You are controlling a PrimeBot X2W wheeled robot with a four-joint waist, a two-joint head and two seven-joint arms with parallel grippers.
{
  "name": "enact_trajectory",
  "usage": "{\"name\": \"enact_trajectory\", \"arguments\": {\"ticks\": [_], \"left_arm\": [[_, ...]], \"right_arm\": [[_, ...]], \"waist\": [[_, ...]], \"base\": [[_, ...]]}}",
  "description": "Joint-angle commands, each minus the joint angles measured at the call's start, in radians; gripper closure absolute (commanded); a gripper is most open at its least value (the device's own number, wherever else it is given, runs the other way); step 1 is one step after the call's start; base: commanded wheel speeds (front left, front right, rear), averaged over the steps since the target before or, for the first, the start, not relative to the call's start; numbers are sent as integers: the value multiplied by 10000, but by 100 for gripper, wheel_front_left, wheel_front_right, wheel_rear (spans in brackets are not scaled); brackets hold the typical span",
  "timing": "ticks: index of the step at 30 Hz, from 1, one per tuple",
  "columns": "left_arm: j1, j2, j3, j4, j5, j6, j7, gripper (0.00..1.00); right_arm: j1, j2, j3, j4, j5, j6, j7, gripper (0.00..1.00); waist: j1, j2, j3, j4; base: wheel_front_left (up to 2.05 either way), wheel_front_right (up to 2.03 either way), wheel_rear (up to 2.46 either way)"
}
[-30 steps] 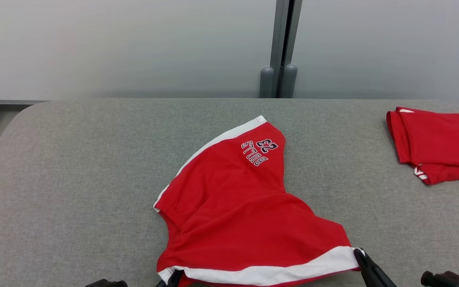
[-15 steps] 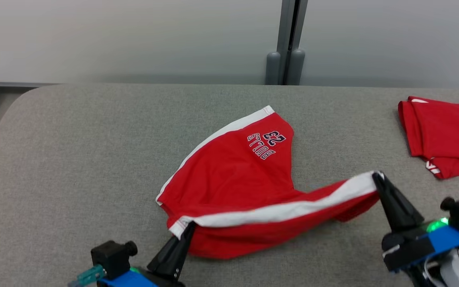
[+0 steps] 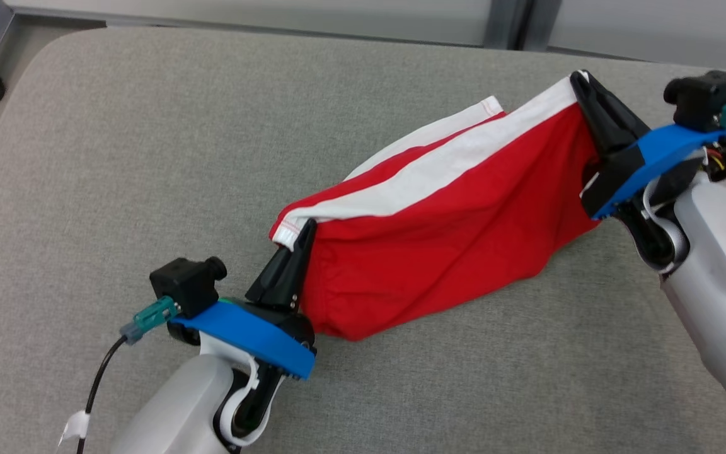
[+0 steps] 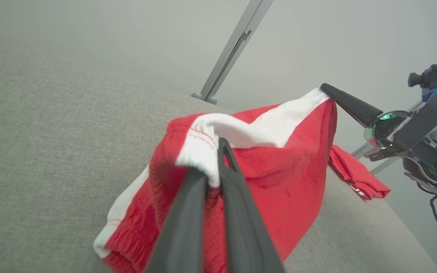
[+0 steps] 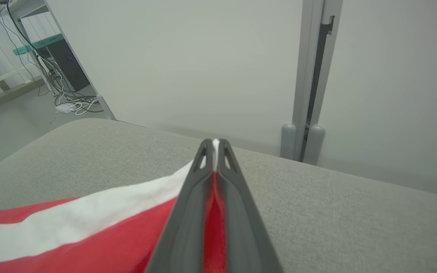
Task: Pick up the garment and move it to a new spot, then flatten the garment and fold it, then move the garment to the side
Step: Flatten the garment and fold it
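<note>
My left gripper (image 3: 305, 232) pinches one end of the red shorts' (image 3: 451, 221) white band and my right gripper (image 3: 580, 81) pinches the other. The red shorts stretch long between them, bottom resting on the table (image 3: 117, 157).

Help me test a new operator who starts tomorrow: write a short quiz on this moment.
1. True or false: the left tool is shut on the white band of the red shorts.
2. Which tool's tip sits farther up the head view? A) left tool B) right tool C) neither
3. In the left wrist view, what lies on the grey table beyond the shorts?
Key: 1 true; 2 B; 3 another red garment.
</note>
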Motion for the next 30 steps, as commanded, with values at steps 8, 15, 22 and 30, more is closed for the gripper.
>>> {"name": "enact_trajectory", "arguments": {"ticks": [8, 15, 22, 30], "left_arm": [[-1086, -567, 350, 658, 242, -80, -43, 100], [-1299, -701, 192, 1037, 643, -81, -43, 56], [-834, -729, 643, 1208, 1630, -82, -43, 0], [872, -485, 2500, 85, 3244, 226, -43, 0]], "right_arm": [[-2295, 451, 989, 2495, 111, 5, -473, 100], [-3096, 682, 1578, 3947, 250, 5, -762, 51], [-2581, 529, 2196, 4017, 717, 3, -1088, 0], [-1448, -127, 2978, 3768, 1597, 3, -1018, 0]], "waist": [[-3, -3, 1220, 781], [-3, -3, 1451, 902], [-3, -3, 1002, 812], [-3, -3, 408, 863]], "base": [[0, 0, 0], [0, 0, 0], [0, 0, 0], [0, 0, 0]]}}
